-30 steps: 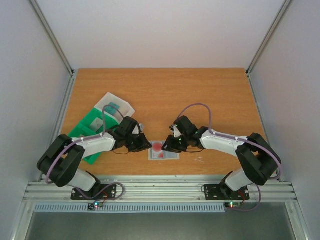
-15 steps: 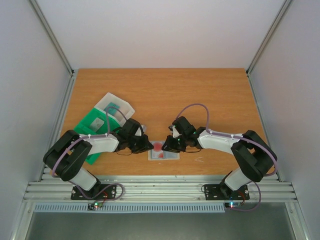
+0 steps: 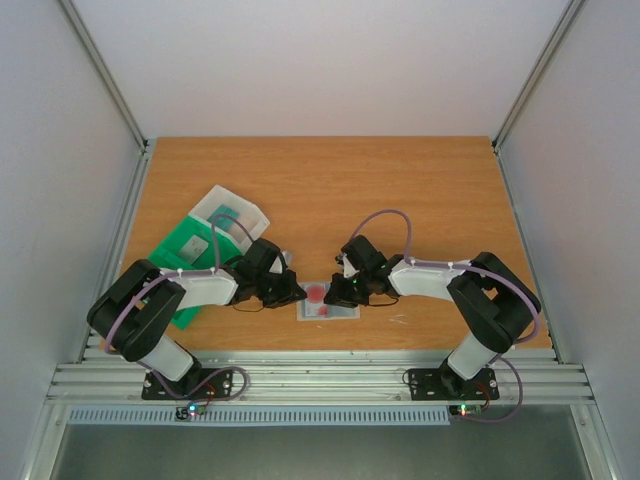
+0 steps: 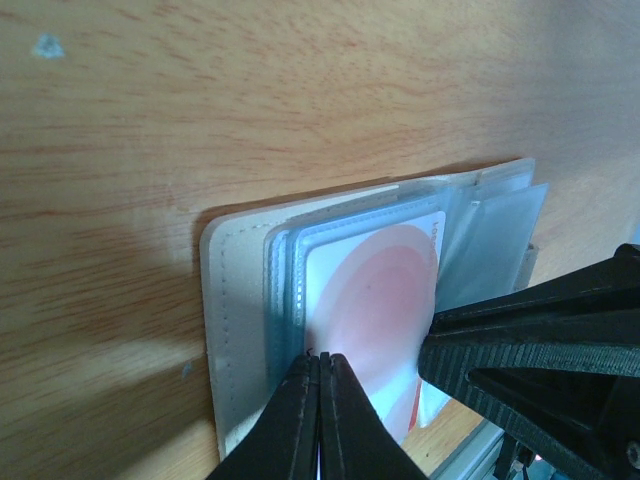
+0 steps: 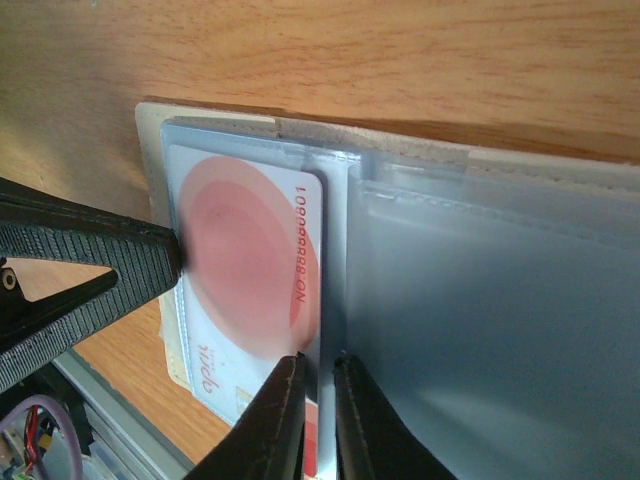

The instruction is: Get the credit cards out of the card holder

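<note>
While the flat, pale translucent plastic card holder point(image 3: 340, 312) lies spread open on the brown wooden table point(image 3: 400, 190), close to its near edge and roughly midway between the two bases, both arms reach in over it from opposite sides. A thin white rectangular plastic credit card point(image 5: 245, 260) printed with a large red disc lies flat in the clear pocket of the holder's left panel, next to the cream stitched border. The right panel shows as cloudy grey-blue plastic.

The left gripper point(image 4: 318, 356) comes down at the outer side of that panel. Its fingers are pressed tight together with no gap, and their joined tips touch the credit card at its outer long edge. The right gripper point(image 5: 320, 360) meets the card from the fold side. Its fingers stand a thin slit apart and straddle the card's inner long edge, one tip on the card and the other on the clear plastic beside the fold. I cannot tell whether they actually pinch that edge.

A green compartmented plastic tray point(image 3: 178, 250) and a clear plastic box point(image 3: 240, 208) sit on the table's left side beyond the left arm, touching each other and well apart from the card holder.
</note>
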Controlling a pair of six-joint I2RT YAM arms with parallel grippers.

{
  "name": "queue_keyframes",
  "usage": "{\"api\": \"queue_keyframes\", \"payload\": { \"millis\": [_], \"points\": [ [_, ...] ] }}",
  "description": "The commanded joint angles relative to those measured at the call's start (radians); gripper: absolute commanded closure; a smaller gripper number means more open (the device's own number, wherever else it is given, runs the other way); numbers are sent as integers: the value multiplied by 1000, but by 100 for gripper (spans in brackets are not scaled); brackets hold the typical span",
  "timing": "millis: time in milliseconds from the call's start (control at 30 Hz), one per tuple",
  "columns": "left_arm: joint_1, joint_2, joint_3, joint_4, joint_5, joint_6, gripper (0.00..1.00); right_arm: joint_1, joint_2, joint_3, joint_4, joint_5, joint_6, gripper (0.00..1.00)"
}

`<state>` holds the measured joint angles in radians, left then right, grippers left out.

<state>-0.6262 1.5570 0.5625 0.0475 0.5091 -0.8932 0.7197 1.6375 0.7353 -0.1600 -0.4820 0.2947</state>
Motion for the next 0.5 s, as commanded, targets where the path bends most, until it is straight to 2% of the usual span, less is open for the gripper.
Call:
{"api": "queue_keyframes", "payload": {
  "millis": [0, 233, 367, 467],
  "points": [
    [-7, 28, -29, 10, -27, 6, 97, 10, -1, -14, 66, 13, -7, 92],
    [-7, 24, -40, 9, -24, 1, 97, 10, 27, -7, 80, -8, 4, 91],
    [-7, 20, -43, 4, -35, -1, 96, 9, 13, -16, 85, 6, 8, 99],
    [-7, 20, -42, -8, -44, 2, 93, 10, -15, -39, 81, 30, 8, 99]
  ]
}}
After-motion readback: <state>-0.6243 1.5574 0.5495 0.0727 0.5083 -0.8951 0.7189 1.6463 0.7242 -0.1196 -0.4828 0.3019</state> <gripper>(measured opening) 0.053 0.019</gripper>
